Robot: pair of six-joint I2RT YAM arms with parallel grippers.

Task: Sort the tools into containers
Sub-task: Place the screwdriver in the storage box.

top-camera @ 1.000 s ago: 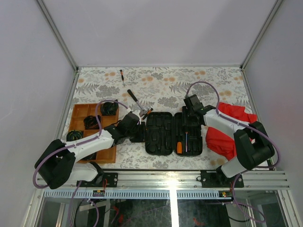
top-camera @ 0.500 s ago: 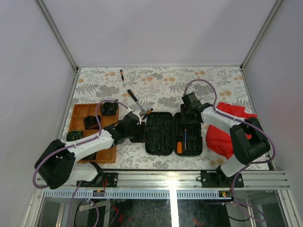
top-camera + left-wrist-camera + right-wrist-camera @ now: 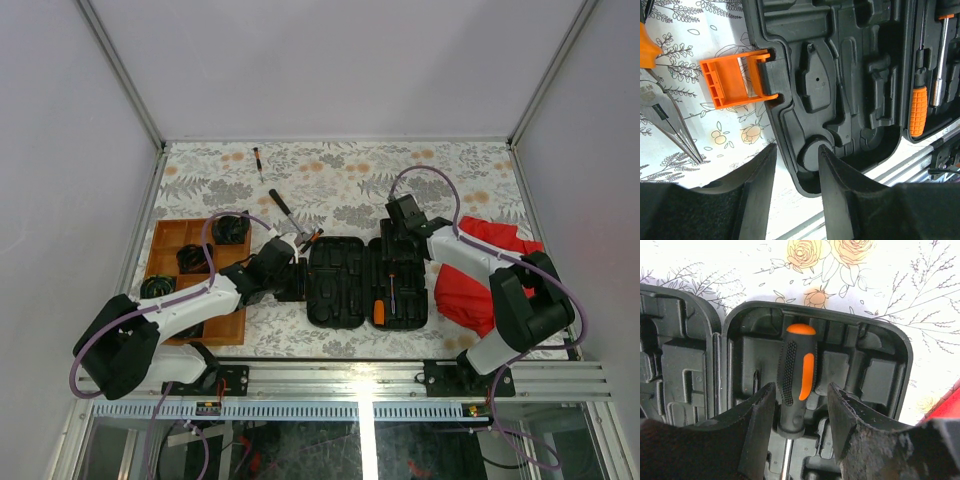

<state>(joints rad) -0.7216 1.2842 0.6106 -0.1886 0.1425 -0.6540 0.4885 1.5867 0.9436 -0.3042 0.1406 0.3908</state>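
Right fingers [image 3: 752, 435] spread around one screwdriver [image 3: 799, 370]; one case [image 3: 340, 285], one tray [image 3: 168, 238].

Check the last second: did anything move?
The right arm's elbow swung slightly left, and the right gripper edged a little left. It is open around the screwdriver lying in the case. Nothing was visibly grasped or released. The left gripper, tray and pliers stayed put.
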